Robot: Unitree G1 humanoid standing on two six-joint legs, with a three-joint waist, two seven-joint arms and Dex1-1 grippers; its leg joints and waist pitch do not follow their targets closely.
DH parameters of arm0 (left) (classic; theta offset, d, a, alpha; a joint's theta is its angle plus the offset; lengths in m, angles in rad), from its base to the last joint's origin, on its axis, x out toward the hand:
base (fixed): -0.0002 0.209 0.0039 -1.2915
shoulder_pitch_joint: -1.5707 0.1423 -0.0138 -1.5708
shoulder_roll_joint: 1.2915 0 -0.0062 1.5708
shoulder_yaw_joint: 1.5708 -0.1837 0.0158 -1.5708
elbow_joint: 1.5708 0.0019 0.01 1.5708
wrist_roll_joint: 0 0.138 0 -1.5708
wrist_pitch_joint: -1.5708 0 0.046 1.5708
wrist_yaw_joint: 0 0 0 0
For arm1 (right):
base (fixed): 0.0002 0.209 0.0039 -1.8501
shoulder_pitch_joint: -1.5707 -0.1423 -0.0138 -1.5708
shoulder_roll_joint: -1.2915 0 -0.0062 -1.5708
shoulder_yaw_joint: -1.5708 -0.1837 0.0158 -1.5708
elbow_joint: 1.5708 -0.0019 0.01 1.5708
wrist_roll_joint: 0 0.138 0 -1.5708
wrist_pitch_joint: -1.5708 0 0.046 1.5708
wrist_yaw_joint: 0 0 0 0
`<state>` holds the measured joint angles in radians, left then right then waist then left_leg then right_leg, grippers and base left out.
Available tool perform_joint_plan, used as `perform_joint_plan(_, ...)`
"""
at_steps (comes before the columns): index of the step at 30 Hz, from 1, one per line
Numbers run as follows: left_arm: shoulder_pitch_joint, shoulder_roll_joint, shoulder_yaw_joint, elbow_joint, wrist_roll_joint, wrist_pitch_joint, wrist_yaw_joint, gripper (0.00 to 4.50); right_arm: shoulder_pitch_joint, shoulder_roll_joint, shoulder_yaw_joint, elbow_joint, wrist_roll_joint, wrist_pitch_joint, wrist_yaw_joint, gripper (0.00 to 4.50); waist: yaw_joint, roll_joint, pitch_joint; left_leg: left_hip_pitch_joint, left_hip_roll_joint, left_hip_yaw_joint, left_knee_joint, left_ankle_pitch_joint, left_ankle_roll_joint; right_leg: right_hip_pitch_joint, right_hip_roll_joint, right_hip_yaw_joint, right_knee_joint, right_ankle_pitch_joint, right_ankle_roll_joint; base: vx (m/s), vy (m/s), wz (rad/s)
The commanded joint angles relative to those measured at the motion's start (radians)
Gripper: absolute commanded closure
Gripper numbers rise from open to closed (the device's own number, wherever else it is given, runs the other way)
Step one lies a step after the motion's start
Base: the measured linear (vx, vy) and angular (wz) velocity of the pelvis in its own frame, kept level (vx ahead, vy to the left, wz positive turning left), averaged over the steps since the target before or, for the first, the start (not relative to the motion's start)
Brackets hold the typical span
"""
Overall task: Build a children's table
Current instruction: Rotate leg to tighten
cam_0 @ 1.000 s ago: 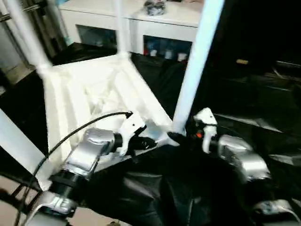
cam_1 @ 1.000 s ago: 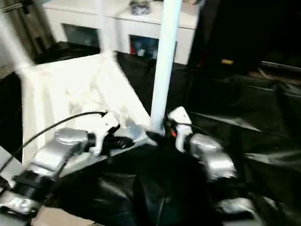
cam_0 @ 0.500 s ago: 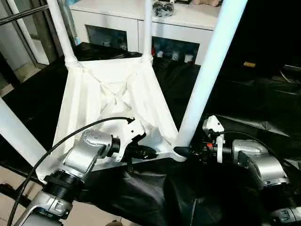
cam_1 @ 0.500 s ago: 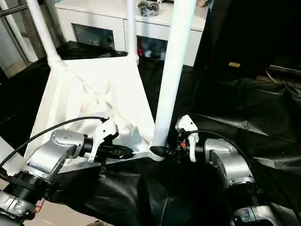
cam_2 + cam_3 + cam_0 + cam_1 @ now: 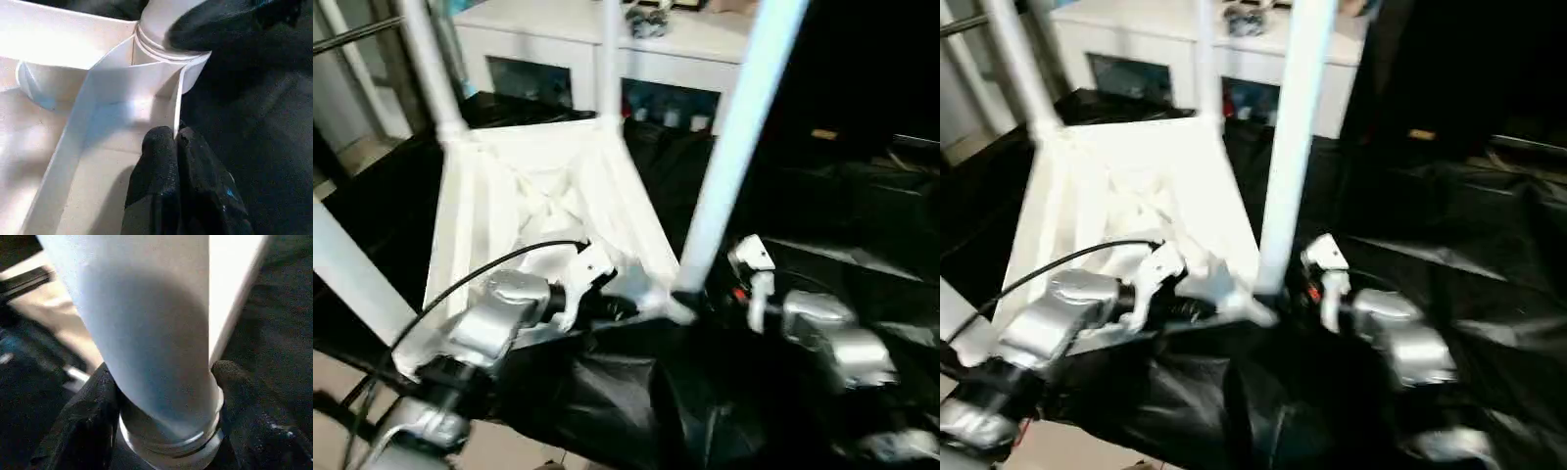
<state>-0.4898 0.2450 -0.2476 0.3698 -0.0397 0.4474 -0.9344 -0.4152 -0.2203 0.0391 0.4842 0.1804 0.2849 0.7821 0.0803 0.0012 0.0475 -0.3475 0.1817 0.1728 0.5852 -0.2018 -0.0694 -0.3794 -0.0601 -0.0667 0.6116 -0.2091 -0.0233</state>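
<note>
Upturned children's table [image 5: 529, 196] on the black-draped work table [image 5: 862, 225], 4 legs in their sockets. The right gripper [image 5: 166, 382] straddles the near leg [image 5: 729, 147] at its socket, a finger [image 5: 85, 421] on each side; the leg's long axis rises upright between them. The left gripper [image 5: 175, 147], fingers together, presses the table's rib beside that socket. No legible writing.

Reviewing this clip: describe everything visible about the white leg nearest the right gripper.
The nearest leg is a long, smooth white tube, plastic by its look, standing nearly upright in a ringed corner socket of the upturned table top on black cloth. The right gripper straddles its base, a black finger on each side. The left gripper, shut, pinches the top's rim beside that socket.
</note>
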Motion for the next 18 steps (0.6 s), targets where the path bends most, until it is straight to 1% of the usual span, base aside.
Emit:
perform_joint_plan(1,-0.054,-0.073,0.001,0.01,-0.007,-0.002,0.096,4.5,0.015,0.086,0.099,0.077,-0.068,0.024,-0.069,1.91,-0.003,-0.003,-0.041,0.005,0.05,-0.023,-0.08,-0.245,0.007,0.03,-0.096,0.053,-0.107,-0.427,-0.146,0.0,0.0,0.0)
perform_joint_plan(2,-0.054,-0.073,0.001,0.01,-0.007,-0.002,0.096,4.5,0.015,0.086,0.099,0.077,-0.068,0.024,-0.069,1.91,-0.003,-0.003,-0.041,0.005,0.05,-0.023,-0.08,-0.245,0.007,0.03,-0.096,0.053,-0.107,-0.427,-0.146,0.0,0.0,0.0)
perform_joint_plan(3,-0.057,-0.084,-0.003,0.014,-0.004,-0.001,0.105,4.5,0.009,0.106,0.098,0.091,-0.075,0.03,-0.105,1.91,-0.004,-0.003,-0.042,0.005,0.05,-0.024,-0.079,-0.244,0.008,0.03,-0.097,0.054,-0.108,-0.434,-0.137,0.0,0.0,0.0)
perform_joint_plan(4,-0.059,-0.093,-0.006,0.015,-0.001,0.0,0.112,4.5,0.004,0.124,0.099,0.103,-0.082,0.035,-0.137,1.91,-0.006,-0.002,-0.04,0.004,0.051,-0.024,-0.081,-0.244,0.008,0.028,-0.097,0.056,-0.109,-0.434,-0.136,0.0,0.0,0.0)
perform_joint_plan(5,-0.061,-0.101,-0.009,0.015,0.001,0.003,0.118,4.5,-0.001,0.139,0.1,0.112,-0.092,0.035,-0.165,1.91,-0.009,-0.004,-0.042,0.002,0.05,-0.024,-0.081,-0.241,0.008,0.029,-0.097,0.055,-0.109,-0.431,-0.134,0.0,0.0,0.0)
perform_joint_plan(8,-0.06,-0.115,-0.011,0.007,-0.002,0.011,0.121,4.5,-0.015,0.163,0.095,0.139,-0.105,0.028,-0.216,1.91,-0.016,-0.001,-0.043,0.001,0.051,-0.025,-0.082,-0.244,0.008,0.028,-0.095,0.055,-0.105,-0.403,-0.142,0.0,0.0,0.0)
perform_joint_plan(9,-0.056,-0.121,-0.012,-0.001,-0.001,0.014,0.123,4.5,-0.025,0.177,0.076,0.154,-0.089,0.029,-0.211,1.35,-0.017,-0.001,-0.042,0.002,0.051,-0.024,-0.081,-0.248,0.011,0.027,-0.096,0.056,-0.105,-0.4,-0.144,0.0,0.0,0.0)
perform_joint_plan(10,-0.055,-0.122,-0.012,-0.002,0.0,0.014,0.125,4.5,-0.031,0.182,0.065,0.162,-0.078,0.031,-0.208,1.21,-0.018,0.0,-0.042,0.002,0.051,-0.023,-0.081,-0.248,0.013,0.026,-0.095,0.057,-0.105,-0.397,-0.146,0.0,0.0,0.0)
perform_joint_plan(12,-0.049,-0.115,-0.016,-0.007,-0.001,0.01,0.11,4.5,-0.034,0.174,0.071,0.161,-0.08,0.019,-0.191,1.18,-0.018,0.0,-0.043,0.0,0.051,-0.022,-0.081,-0.24,0.015,0.027,-0.095,0.057,-0.104,-0.375,-0.152,0.0,0.0,0.0)
perform_joint_plan(13,-0.043,-0.104,-0.022,-0.014,-0.003,0.005,0.09,4.5,-0.031,0.158,0.088,0.15,-0.088,0.0,-0.163,0.99,-0.017,-0.001,-0.044,-0.003,0.053,-0.025,-0.083,-0.23,0.016,0.03,-0.095,0.057,-0.1,-0.353,-0.156,0.0,0.0,0.0)
perform_joint_plan(15,-0.037,-0.09,-0.029,-0.02,-0.007,-0.002,0.064,4.5,-0.024,0.14,0.1,0.129,-0.082,-0.019,-0.12,0.75,-0.016,-0.001,-0.046,-0.002,0.054,-0.023,-0.082,-0.22,0.019,0.031,-0.095,0.057,-0.097,-0.312,-0.164,0.0,0.0,0.0)
perform_joint_plan(16,-0.034,-0.083,-0.033,-0.024,-0.01,-0.005,0.051,4.5,-0.021,0.134,0.102,0.119,-0.077,-0.025,-0.101,0.73,-0.017,-0.001,-0.047,-0.002,0.054,-0.022,-0.08,-0.216,0.022,0.032,-0.094,0.058,-0.095,-0.295,-0.169,0.0,0.0,0.0)
perform_joint_plan(17,-0.028,-0.069,-0.04,-0.032,-0.013,-0.013,0.024,4.5,-0.013,0.117,0.111,0.095,-0.066,-0.036,-0.054,0.73,-0.017,-0.002,-0.047,-0.005,0.054,-0.021,-0.08,-0.198,0.03,0.035,-0.093,0.059,-0.091,-0.254,-0.179,0.0,0.0,0.0)
perform_joint_plan(18,-0.028,-0.068,-0.041,-0.033,-0.013,-0.013,0.022,4.5,-0.012,0.115,0.112,0.093,-0.065,-0.037,-0.049,0.73,-0.016,-0.002,-0.049,-0.007,0.054,-0.022,-0.079,-0.185,0.038,0.038,-0.095,0.058,-0.088,-0.232,-0.183,0.0,0.0,0.0)
